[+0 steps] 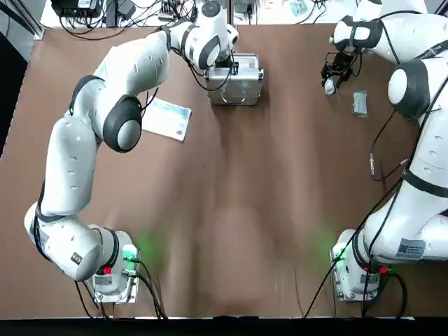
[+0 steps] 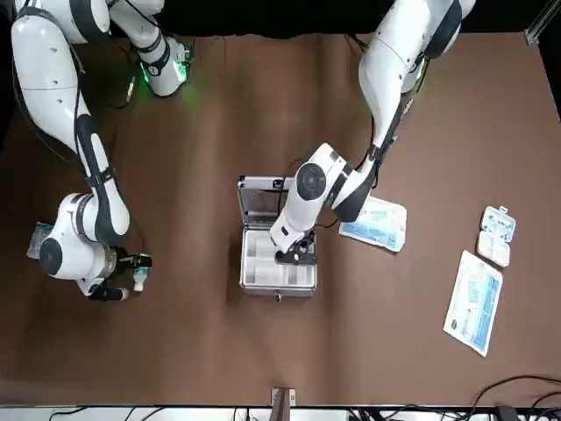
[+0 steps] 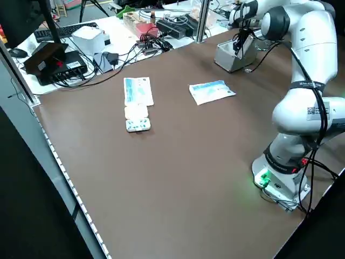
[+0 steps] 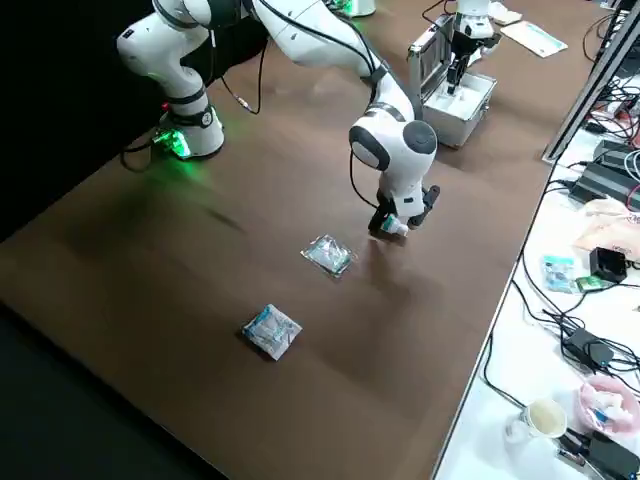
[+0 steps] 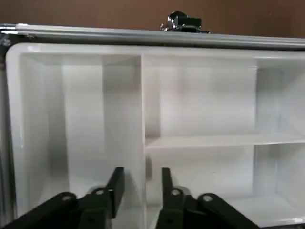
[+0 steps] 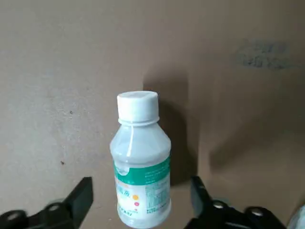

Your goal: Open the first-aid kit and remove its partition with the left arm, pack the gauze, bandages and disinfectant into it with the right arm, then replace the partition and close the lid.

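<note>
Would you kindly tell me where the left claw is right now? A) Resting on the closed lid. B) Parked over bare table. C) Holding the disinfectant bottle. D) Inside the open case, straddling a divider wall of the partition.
D: the left claw sits down in the open case, one finger on each side of a divider wall of the partition, with the lid standing raised behind it.

Lower part of the disinfectant [image 6: 141, 162] just inside the right wrist view's edge; case [image 1: 236, 84] interior hidden overhead beneath the left arm's [image 1: 133, 77] wrist.
</note>
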Available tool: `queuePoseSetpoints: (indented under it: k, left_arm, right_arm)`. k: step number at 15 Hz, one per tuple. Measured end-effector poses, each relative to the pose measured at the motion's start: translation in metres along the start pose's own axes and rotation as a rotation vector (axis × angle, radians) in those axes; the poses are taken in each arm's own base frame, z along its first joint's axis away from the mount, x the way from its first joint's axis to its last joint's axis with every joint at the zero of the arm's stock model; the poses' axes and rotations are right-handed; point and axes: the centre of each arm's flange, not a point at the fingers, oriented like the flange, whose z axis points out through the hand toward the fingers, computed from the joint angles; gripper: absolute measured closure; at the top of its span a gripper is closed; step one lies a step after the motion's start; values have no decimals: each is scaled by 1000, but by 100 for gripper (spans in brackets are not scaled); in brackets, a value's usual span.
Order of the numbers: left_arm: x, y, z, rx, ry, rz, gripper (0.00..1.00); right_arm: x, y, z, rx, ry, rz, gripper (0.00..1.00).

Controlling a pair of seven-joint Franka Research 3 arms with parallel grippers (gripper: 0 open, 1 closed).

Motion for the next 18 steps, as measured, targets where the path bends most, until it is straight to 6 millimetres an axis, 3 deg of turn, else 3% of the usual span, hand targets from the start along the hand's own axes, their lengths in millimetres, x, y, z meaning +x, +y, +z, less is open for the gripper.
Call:
queuePoseSetpoints:
  k: [1,5,6,8,9,10,12,15,17,18]
  left_arm:
    - [0,0,0,0,0,0,66]
    - [0,0,0,0,0,1,74]
    - [0,0,0,0,0,1,81]
    - [0,0,0,0,0,0,85]
    - [0,0,-1,0,1,0,94]
    - [1,2,-6,-1,3,-1,96]
    - [1,2,-8,-1,5,-1,96]
    - [2,2,-8,-1,5,0,96]
    - [2,2,-9,-1,5,0,96]
    - [2,2,-9,-2,6,0,96]
  right_arm:
    - [0,1,0,-1,1,0,5]
    - [3,1,3,-4,27,-2,4]
    - [4,1,4,-4,27,-2,4]
    - [4,2,7,-5,25,-2,7]
    - [4,2,8,-5,24,-2,7]
    - [4,2,8,-5,23,-2,10]
    - [4,2,10,-5,21,-2,14]
    - [4,2,11,-5,20,-2,33]
    - [4,2,11,-5,20,-2,54]
    - [4,2,10,-5,20,-2,58]
